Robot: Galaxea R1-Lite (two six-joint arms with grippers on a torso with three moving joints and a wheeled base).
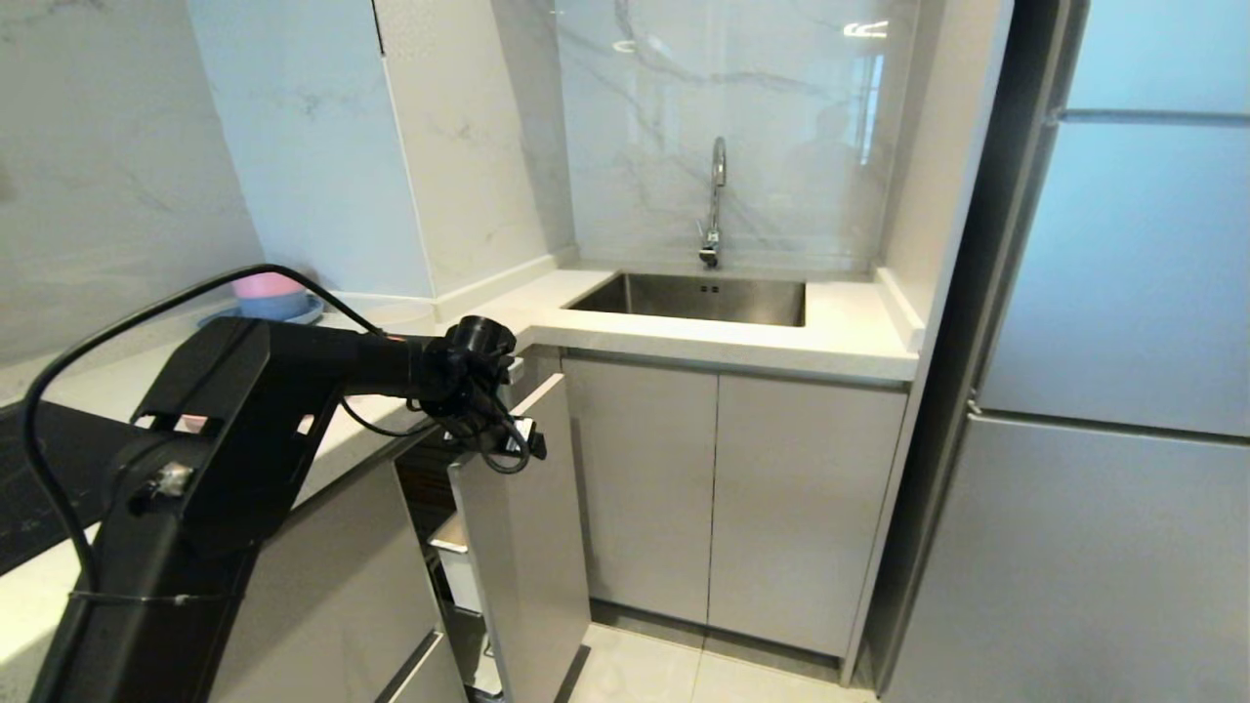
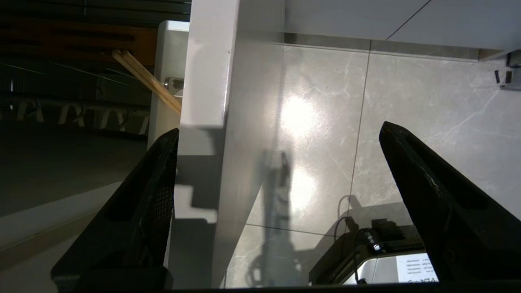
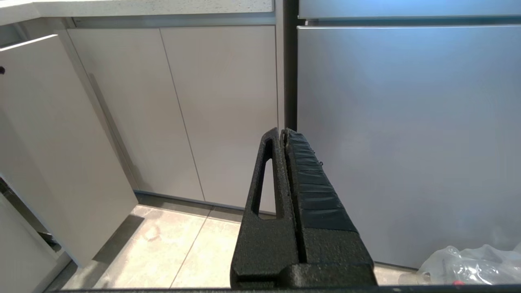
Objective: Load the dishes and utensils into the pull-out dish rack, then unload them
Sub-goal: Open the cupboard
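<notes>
The left end effector (image 2: 279, 134) hangs spread wide over the pull-out dish rack (image 1: 522, 527), pointing down. The chopsticks (image 2: 147, 79) lean in its white cup. The right end effector (image 3: 283, 136) is pressed together.

Marble-veined walls (image 1: 645, 107) backed a steel sink (image 1: 698, 298) and chrome faucet (image 1: 716, 200) at twelve o'clock. Pale grey cabinet doors (image 1: 737, 488) stood beneath the white worktop (image 1: 840, 337); a tall refrigerator (image 1: 1113, 391) stood at three o'clock, above glossy floor tiles (image 2: 407, 106).

At the frame's centre the pale grey front panel (image 1: 532, 547) stands beside light-wood chopsticks (image 2: 148, 81), black fingers (image 2: 134, 215) frame grey marbled floor tiles (image 2: 427, 93), and in the head view a pink bowl (image 1: 266, 285) sits in blue on the white tabletop (image 1: 840, 342).
</notes>
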